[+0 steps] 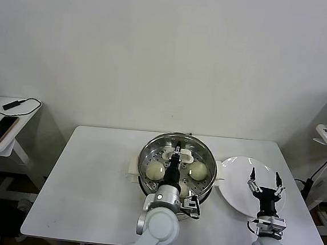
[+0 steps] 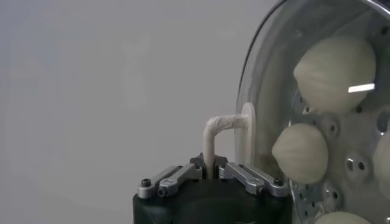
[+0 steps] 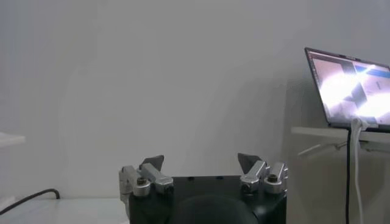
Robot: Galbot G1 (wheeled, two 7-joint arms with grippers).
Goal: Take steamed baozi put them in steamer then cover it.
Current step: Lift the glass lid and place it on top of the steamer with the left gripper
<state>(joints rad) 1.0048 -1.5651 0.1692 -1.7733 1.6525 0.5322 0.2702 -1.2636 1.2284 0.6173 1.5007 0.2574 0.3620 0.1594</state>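
Left gripper (image 1: 175,156) is the closest thing to the head camera, and it's clamped on the cream handle (image 2: 220,134) of the cover (image 1: 174,161), jaws pinched tight around the loop in the left wrist view. Under it the worktop (image 1: 90,179) carries the steamer (image 1: 147,175), directly below that gripper, with the glass cover sitting on or just above the rim; I can't tell if it's fully seated. Holding it by the centre handle makes sense, keeps the lid level so it drops evenly onto the pot. Off to the right of that gripper is the white plate (image 1: 236,180), bare now, and the right gripper (image 1: 265,183) hovers over it with fingers spread wide, holding nothing, basically parked out of the way. Smallest bits: the steamed baozi (image 1: 155,169), seen through the glass on the perforated tray, right beneath the left gripper, so loading looks done.
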